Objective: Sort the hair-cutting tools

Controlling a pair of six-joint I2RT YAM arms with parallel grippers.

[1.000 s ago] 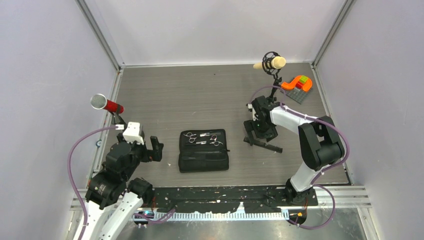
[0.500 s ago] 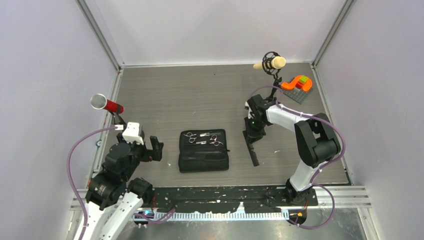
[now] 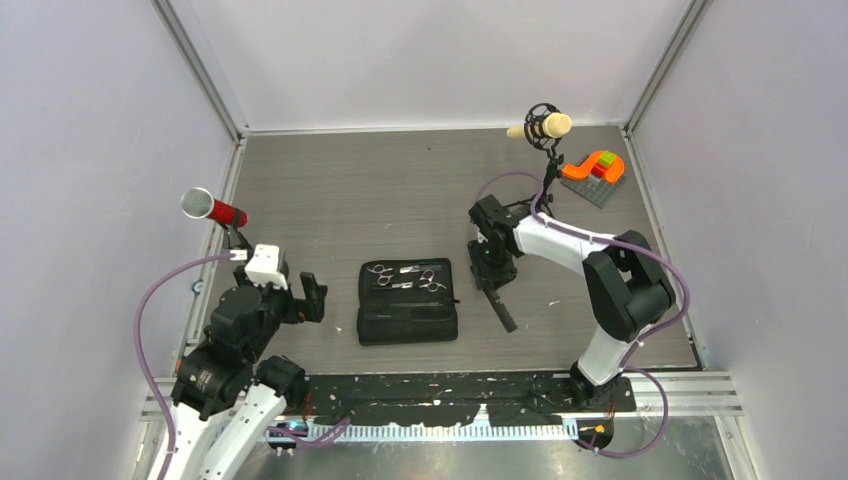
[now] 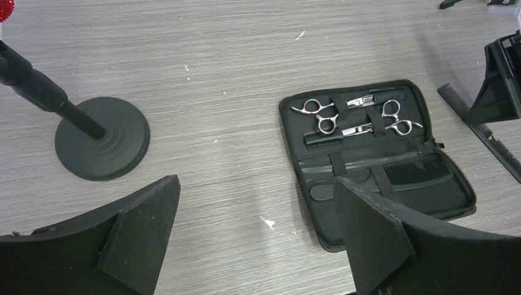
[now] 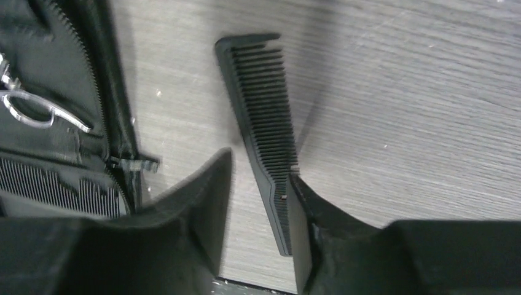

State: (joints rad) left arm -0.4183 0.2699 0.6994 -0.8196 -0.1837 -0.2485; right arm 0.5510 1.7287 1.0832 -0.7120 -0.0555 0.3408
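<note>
Presently right arm [image 3: 565, 238] reaches inward, right tool [image 5: 258, 167] low, parted astride comb [image 5: 264, 104] on tabletop [image 5: 399, 92]; left arm [image 3: 235, 330] folded back, left tool [image 4: 255, 180] spread.

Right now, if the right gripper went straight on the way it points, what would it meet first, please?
Most likely the black comb, lying between the open fingers of the right gripper beside the case; how near it is, I cannot tell.

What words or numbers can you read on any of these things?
None can be read. The black case, the comb and the red microphone show no words, numbers or signs. Any marks on the scissors are too small to read.
</note>
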